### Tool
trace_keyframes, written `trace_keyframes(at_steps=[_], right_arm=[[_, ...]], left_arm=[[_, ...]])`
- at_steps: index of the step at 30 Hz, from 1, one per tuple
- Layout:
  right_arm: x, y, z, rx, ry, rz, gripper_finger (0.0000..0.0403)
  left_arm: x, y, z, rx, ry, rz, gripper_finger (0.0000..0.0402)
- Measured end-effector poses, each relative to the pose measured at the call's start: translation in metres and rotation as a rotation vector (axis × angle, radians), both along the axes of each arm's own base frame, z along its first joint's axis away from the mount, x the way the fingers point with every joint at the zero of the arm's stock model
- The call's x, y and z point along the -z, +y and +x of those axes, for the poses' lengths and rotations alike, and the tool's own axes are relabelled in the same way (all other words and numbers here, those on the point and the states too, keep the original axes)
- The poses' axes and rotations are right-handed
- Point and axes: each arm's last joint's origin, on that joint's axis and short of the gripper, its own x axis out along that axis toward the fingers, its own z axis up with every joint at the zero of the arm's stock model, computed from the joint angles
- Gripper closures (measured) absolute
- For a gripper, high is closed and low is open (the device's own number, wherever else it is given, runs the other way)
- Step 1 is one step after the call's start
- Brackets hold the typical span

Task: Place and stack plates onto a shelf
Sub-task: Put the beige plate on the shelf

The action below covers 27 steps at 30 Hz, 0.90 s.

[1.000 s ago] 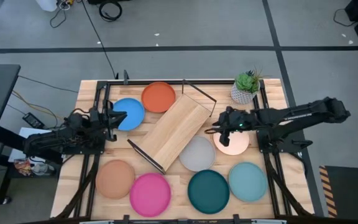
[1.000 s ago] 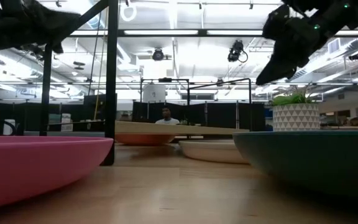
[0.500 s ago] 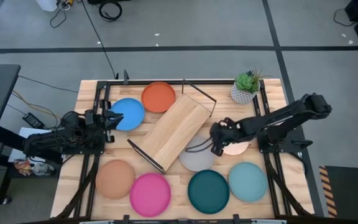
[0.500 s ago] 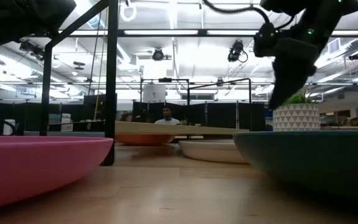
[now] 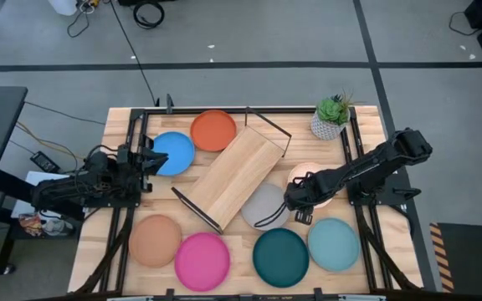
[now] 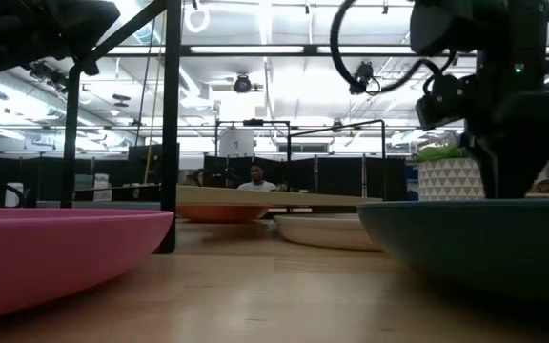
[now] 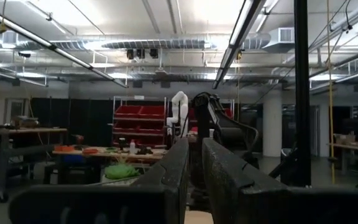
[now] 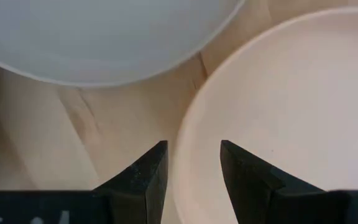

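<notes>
Eight plates lie flat on the table: blue [image 5: 172,153], orange [image 5: 213,130], cream [image 5: 318,177], pale grey [image 5: 264,206], tan [image 5: 155,240], pink [image 5: 201,261], dark teal [image 5: 280,256] and light teal [image 5: 334,243]. The shelf [image 5: 233,178] lies slantwise on the tabletop among them. My right gripper [image 8: 191,174] is open and points down over the cream plate's near-left rim [image 8: 180,155]. One finger stands outside the rim and one over the plate's inside. My left gripper [image 5: 159,156] is shut and hovers by the blue plate's left edge.
A potted plant [image 5: 331,117] stands at the far right corner. Black frame rails [image 5: 137,125] run along the table's edges. The pale grey plate's rim [image 8: 104,74] lies close beside the cream plate, with a narrow strip of bare wood between them.
My right gripper has gone toward the table's near edge and down, from above the cream plate's left side to its near-left rim. It has tipped from a slant to pointing down.
</notes>
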Motion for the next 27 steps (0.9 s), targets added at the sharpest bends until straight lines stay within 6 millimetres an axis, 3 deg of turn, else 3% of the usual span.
trace_keyframes(at_steps=[8, 18, 22, 27], right_arm=[[0.007, -0.002, -0.005, 0.003, 0.017, 0.018, 0.0282], [0.018, -0.002, -0.011, 0.027, 0.032, 0.072, 0.0361], [0.017, -0.002, -0.011, 0.025, 0.03, 0.077, 0.0389], [0.004, -0.001, -0.008, 0.023, 0.031, 0.079, 0.0388]], left_arm=[[0.0, 0.0, 0.0, 0.016, -0.004, -0.033, 0.0347], [0.0, 0.0, 0.0, 0.015, -0.004, -0.036, 0.0347], [0.0, 0.0, 0.0, 0.017, -0.004, -0.04, 0.0347], [0.0, 0.0, 0.0, 0.017, -0.005, -0.042, 0.0347]])
